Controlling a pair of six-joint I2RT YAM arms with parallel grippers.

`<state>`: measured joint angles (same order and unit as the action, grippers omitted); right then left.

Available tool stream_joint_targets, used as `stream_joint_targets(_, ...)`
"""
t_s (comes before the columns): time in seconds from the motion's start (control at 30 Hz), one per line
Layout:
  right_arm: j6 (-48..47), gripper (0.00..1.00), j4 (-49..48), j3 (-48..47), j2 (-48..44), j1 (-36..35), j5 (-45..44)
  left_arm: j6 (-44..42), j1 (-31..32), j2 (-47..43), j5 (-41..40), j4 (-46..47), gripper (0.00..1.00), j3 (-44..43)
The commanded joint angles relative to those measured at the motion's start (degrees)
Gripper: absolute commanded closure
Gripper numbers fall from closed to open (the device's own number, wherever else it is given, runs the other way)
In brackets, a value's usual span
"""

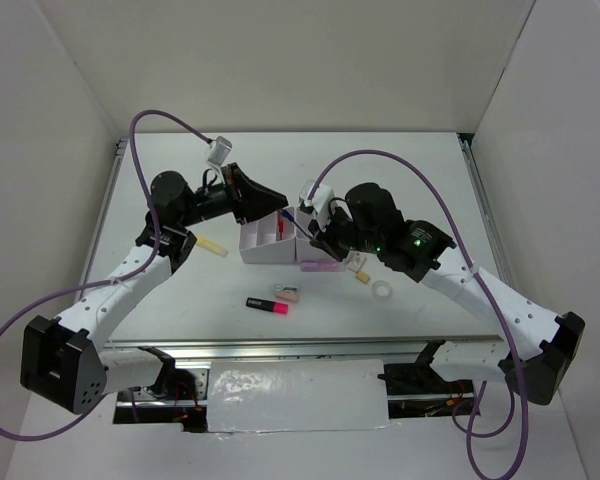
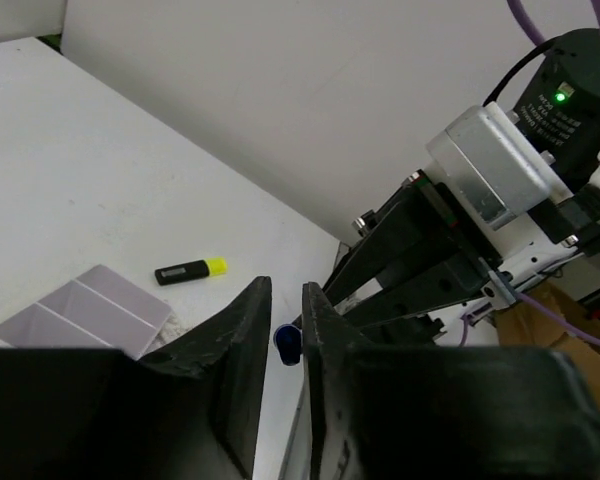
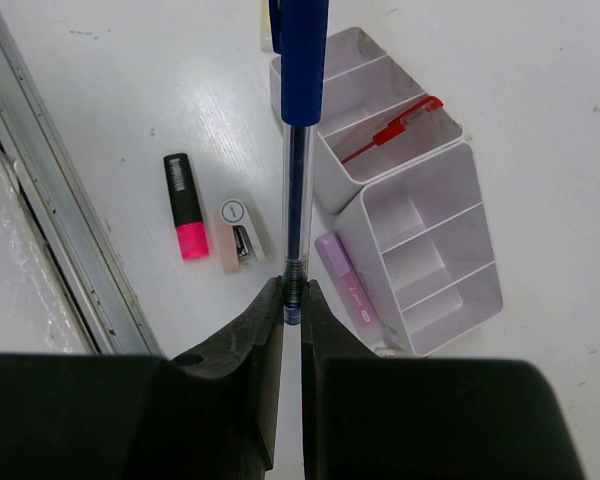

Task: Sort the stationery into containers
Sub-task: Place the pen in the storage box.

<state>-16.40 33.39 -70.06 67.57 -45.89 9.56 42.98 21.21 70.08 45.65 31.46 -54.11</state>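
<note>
While the right hand (image 3: 291,300) is closed on the barrel of the blue pen (image 3: 302,150), the pen hangs above the white organiser (image 3: 420,215), capped end away from the fingers. The left hand (image 2: 285,330) is close by, over the organiser's other side, jaws a narrow gap apart. A blue tip shows in that gap; cannot tell whether it is gripped.

Worktop (image 1: 420,200): plain white, bare metal rail (image 3: 40,200) along the near edge. White walls (image 1: 310,70) close it in at the back and both sides.

Organiser: two joined units. A red pen (image 3: 392,128) lies slanted in one compartment.

- purple marker (image 3: 345,285): flat, against the near unit's wall
- black-pink highlighter (image 3: 185,205): nearer the rail, a small tan item (image 3: 238,235) just beside it
- black-yellow highlighter (image 2: 190,270): right of the organiser
- cream stick (image 1: 211,245): left of it
- tan eraser (image 1: 359,270) and tape ring (image 1: 382,290): below the right arm

Both wrists crowd the space over the compartments.
</note>
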Motion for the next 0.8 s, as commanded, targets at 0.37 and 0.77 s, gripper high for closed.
stream_joint_targets(0.37, -0.12, 0.21, -2.19, 2.12, -4.55, 7.46, -4.64, -24.28, -1.61, 2.51, -9.32, -26.74, 1.00, -14.15)
stream_joint_targets(0.77, 1.37, 0.23, 0.19, 7.75, -8.07, 26.63, 0.28, -42.28, -1.61, 10.51, -22.18, -38.32, 1.00, -22.71)
